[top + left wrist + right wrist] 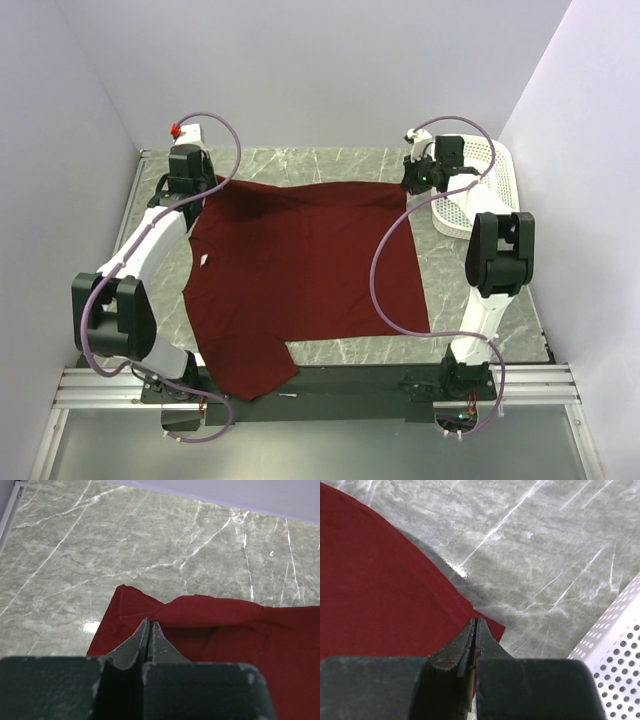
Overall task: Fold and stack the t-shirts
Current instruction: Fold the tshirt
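Marbled grey table [350, 165] between white walls, with a maroon t-shirt [300, 270] lying spread across it.
I am stretching both arms toward the far edge. My left gripper [150, 625] is pinching the cloth's far left corner, jaws clenched on a bunched fold. My right gripper [475, 625] is clamping the far right corner, near the white perforated basket [615, 645]. Bare marble is lying open beyond both corners, and one sleeve is draping over the near edge.

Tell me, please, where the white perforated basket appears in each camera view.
Top external: the white perforated basket sits at the upper right, just past the shirt's far right corner.
Left wrist: not in view.
Right wrist: lower right corner.
Shared landmark: the maroon t-shirt, seen in all three views.
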